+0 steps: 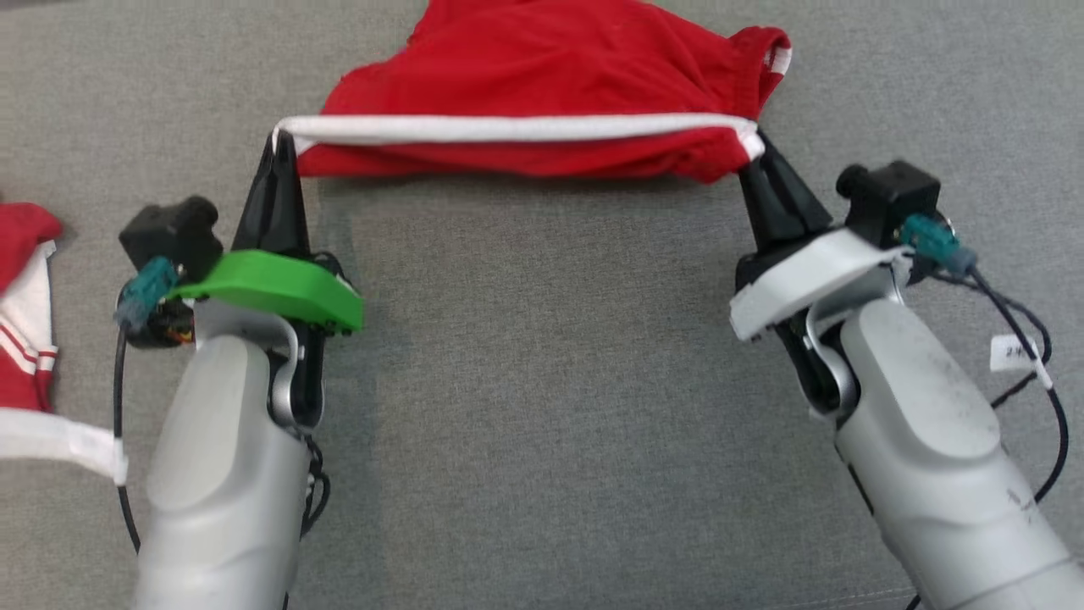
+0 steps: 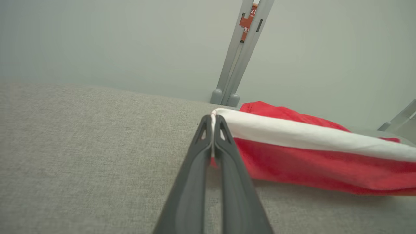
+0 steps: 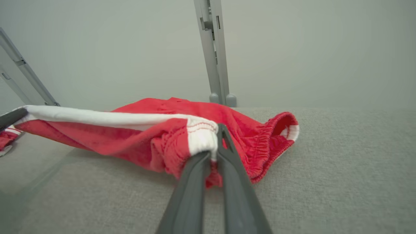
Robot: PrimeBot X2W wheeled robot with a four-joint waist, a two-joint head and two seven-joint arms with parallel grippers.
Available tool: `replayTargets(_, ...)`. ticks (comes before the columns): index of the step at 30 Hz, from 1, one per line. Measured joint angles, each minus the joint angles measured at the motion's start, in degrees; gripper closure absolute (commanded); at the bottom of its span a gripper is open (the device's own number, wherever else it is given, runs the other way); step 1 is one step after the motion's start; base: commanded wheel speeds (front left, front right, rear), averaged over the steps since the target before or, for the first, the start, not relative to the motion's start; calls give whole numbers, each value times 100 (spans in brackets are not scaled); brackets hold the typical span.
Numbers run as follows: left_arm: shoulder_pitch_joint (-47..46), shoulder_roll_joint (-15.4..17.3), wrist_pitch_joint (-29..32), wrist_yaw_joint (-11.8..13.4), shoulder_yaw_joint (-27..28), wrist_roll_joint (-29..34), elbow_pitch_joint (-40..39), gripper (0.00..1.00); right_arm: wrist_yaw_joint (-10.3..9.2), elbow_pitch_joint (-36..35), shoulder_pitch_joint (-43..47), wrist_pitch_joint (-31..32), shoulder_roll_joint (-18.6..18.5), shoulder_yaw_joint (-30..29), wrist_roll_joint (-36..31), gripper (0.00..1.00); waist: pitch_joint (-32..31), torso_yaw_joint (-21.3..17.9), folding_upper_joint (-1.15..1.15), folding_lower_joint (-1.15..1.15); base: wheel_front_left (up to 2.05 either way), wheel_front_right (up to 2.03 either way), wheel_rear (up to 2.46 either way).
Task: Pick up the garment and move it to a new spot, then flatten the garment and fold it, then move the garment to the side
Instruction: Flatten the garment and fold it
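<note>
L gripper (image 1: pixel 279 142) is pinched tight on the left end of the garment's (image 1: pixel 550 59) white band (image 1: pixel 508 128). R gripper (image 1: pixel 752 146) is pinched on the band's right end. Band is stretched taut betw. the two. Red body is bunched behind it, top centre of the grey cloth (image 1: pixel 542 381). 2nd red-white garment (image 1: pixel 25 339) lies far left, well apart.

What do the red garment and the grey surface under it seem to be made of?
Red garment: soft matte fabric, likely a sports knit; it sags, wrinkles, and has a gathered elastic edge. Grey surface: matte woven cloth, upholstery-like; a fine heathered weave shows.
</note>
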Motion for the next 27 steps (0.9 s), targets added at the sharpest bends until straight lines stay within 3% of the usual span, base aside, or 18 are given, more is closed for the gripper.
replayTargets(8, 1841, 16, 0, -98, 208, 625, -1245, 100, 0, -1457, 1972, 0, -92, -49, -163, 100, -525, 27, 0, -1, 0, 0, 0)
replayTargets(15, 3134, 121, 45, -43, 339, 709, -2115, 100, 1, -2386, 3330, 0, -24, -222, -345, 100, -948, 18, 0, -1, 0, 0, 0)
replayTargets(22, 3838, 180, 497, 112, 355, 691, -3080, 100, 1, -3094, 4240, 191, 46, -354, -414, 100, -1220, -7, 0, -1, 0, 0, 0)
replayTargets(27, 3743, 281, 742, 107, 281, 691, -3390, 100, 2, -3329, 4364, 357, 126, -505, -412, 100, -1185, -69, 0, -1, 0, 0, 0)
